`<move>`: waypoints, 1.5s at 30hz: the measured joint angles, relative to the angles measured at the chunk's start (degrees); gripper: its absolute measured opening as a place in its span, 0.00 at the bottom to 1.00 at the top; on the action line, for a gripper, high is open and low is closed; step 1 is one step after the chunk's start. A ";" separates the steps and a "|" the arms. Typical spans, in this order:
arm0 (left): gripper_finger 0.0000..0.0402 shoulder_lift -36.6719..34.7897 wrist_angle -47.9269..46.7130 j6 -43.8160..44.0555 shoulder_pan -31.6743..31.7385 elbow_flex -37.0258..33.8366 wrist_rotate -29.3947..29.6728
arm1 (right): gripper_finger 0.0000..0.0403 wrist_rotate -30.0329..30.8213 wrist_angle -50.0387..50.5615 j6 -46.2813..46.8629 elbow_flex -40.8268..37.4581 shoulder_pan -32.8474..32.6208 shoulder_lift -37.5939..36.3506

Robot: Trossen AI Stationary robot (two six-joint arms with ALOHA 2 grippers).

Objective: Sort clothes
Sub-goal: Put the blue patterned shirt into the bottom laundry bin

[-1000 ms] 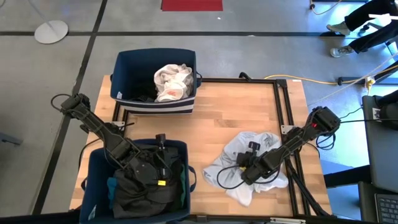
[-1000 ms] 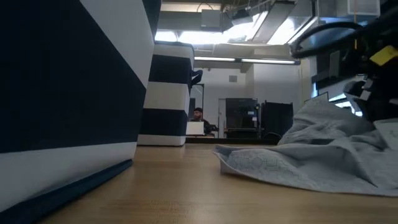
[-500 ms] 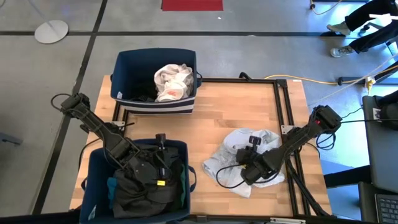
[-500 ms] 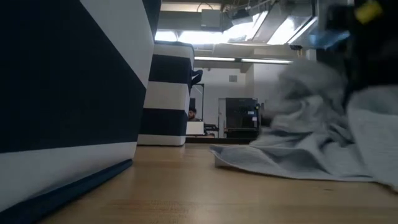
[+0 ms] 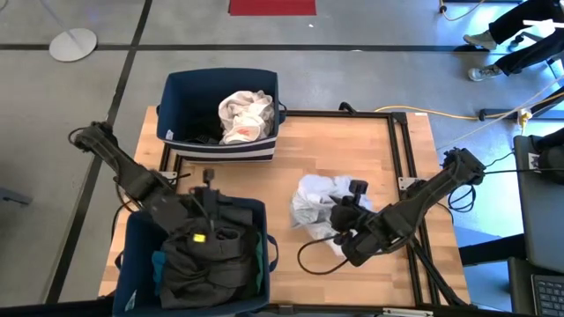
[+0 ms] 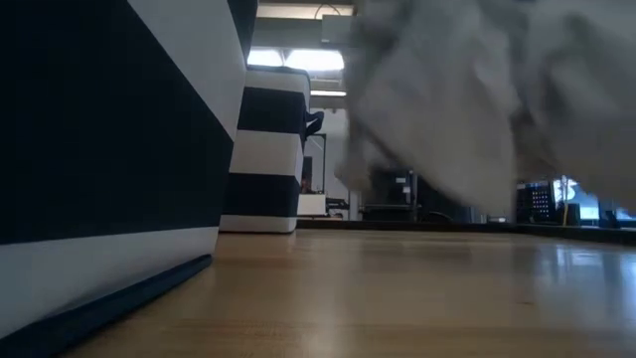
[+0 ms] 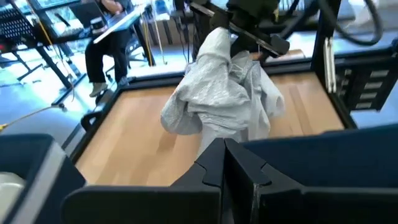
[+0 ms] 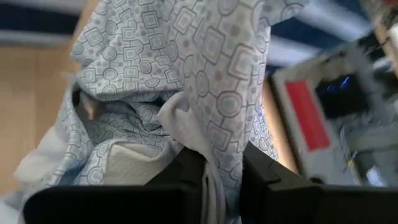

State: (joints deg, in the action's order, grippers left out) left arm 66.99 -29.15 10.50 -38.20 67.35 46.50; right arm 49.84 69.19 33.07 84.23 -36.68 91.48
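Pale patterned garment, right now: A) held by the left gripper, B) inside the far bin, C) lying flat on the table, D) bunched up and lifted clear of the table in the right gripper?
D. The right gripper is shut on the pale patterned garment; the left wrist view shows it hanging bunched above the wooden table, and the low view shows open space beneath it.

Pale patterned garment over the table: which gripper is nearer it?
Right. The right gripper is shut on the garment, lifting it off the table. The left gripper sits apart, at the near bin.
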 joint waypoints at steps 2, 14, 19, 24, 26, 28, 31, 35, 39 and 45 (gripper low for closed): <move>0.00 -2.21 -0.02 -0.66 0.00 0.02 0.29 | 0.13 2.45 0.01 -3.15 3.52 0.00 0.00; 0.00 -10.08 -0.31 -4.90 1.26 0.02 4.28 | 0.13 11.10 -13.00 -30.71 20.75 1.90 -0.11; 0.00 -11.86 -0.29 -5.93 3.53 0.04 4.37 | 0.13 5.96 -29.52 -46.63 22.94 3.62 -0.11; 0.00 -13.52 -0.25 -8.04 6.44 0.04 4.37 | 0.13 -4.71 -43.10 -57.36 22.94 6.44 -0.11; 0.00 -14.08 -0.24 -9.03 7.72 0.03 4.37 | 0.13 -10.60 -47.00 -59.64 22.94 8.02 -0.11; 0.00 -14.49 -0.26 -9.51 9.02 0.02 4.37 | 0.13 -16.06 -50.38 -60.55 22.94 9.64 -0.11; 0.00 -14.92 -0.26 -10.27 10.99 0.03 4.36 | 0.14 -23.02 -55.97 -60.56 22.94 12.00 0.13; 0.00 -15.11 -0.29 -11.16 13.31 0.03 4.37 | 0.14 -31.99 -63.23 -60.45 23.00 14.71 1.33; 0.00 -15.09 -0.36 -11.97 14.97 0.03 4.35 | 0.13 -39.82 -70.89 -60.31 23.03 16.39 4.16; 0.00 -15.09 -0.62 -12.31 16.65 0.04 4.35 | 0.14 -47.02 -83.32 -60.21 23.03 16.88 10.84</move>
State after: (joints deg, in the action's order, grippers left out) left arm 51.90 -29.77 -1.81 -21.54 67.39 50.85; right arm 2.82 -14.13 -27.14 107.26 -19.79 102.32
